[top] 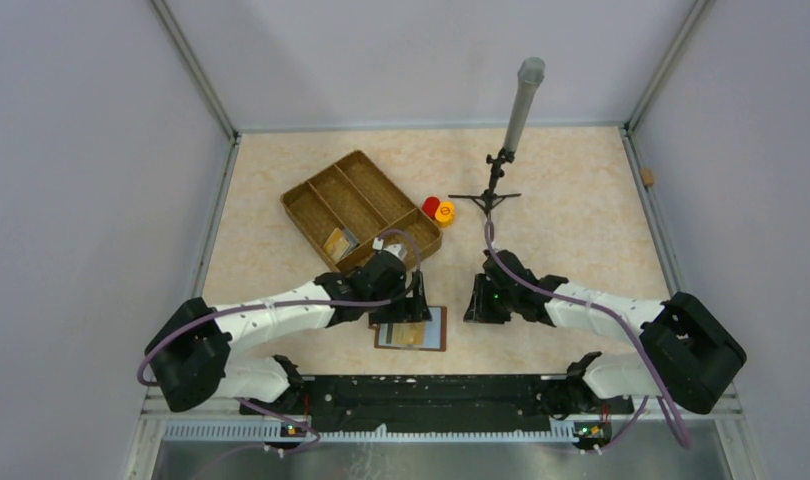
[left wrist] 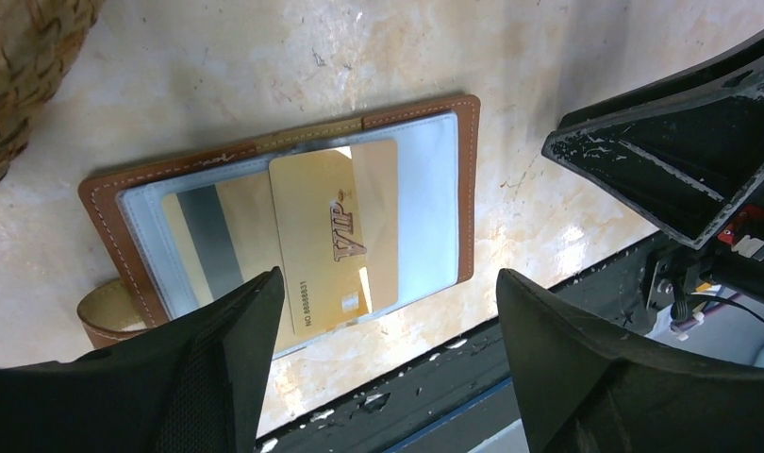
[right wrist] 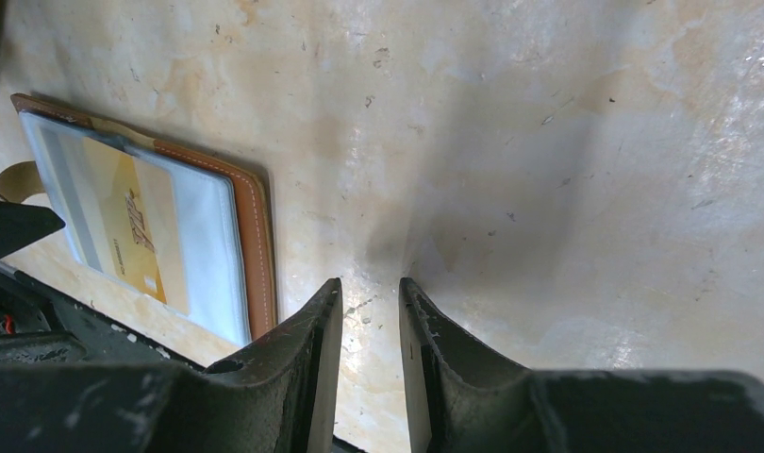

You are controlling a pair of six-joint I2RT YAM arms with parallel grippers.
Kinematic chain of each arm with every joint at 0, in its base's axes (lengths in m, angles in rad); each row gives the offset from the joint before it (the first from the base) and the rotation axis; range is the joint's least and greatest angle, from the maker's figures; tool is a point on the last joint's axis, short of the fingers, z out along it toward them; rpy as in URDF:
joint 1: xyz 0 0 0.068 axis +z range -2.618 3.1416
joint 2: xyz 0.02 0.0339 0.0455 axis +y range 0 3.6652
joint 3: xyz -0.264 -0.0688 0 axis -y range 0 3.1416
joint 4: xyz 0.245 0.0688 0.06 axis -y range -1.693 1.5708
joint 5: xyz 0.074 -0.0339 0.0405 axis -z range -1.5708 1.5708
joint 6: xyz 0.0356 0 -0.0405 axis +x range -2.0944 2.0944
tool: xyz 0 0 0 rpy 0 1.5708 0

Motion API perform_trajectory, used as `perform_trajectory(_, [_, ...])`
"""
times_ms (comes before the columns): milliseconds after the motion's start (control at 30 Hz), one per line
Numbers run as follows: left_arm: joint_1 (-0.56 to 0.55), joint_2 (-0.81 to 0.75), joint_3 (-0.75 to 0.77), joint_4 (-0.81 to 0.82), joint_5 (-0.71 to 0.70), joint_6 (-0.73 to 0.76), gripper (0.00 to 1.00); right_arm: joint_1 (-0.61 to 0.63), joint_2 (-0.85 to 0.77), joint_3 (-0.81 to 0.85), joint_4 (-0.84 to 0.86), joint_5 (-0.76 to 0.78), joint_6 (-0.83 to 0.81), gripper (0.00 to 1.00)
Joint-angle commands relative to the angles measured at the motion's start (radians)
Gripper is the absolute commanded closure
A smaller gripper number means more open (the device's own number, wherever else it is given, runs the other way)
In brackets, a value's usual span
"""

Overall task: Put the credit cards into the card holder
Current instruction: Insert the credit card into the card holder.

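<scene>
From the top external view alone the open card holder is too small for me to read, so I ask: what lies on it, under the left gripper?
Observer: The left wrist view shows a gold card with raised VIP letters, lying on the clear sleeve of the card holder. I cannot tell whether it is tucked in.
Operator: Is it the only card there?
Observer: No. A second card with a dark stripe sits beside it, behind the clear plastic.
Operator: Does the left gripper hold something?
Observer: No. The left gripper is open, with its fingers wide apart and gripping nothing.
</scene>
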Motion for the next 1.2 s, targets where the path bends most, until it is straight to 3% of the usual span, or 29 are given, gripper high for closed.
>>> perform_trajectory(0, [-0.017, -0.005, -0.002, 0.002, 0.018, -0.041, 0.15, 0.012, -0.013, -0.017, -0.014, 0.026, -0.006, 0.72])
perform_trajectory(400, [-0.021, 0.045, -0.053, 0.046, 0.022, -0.07, 0.14, 0.015, -0.01, -0.021, -0.012, 0.026, -0.003, 0.72])
perform_trajectory(1167, [-0.04, 0.096, -0.121, 0.396, 0.12, -0.128, 0.15, 0.021, 0.005, -0.016, -0.009, 0.022, -0.006, 0.72])
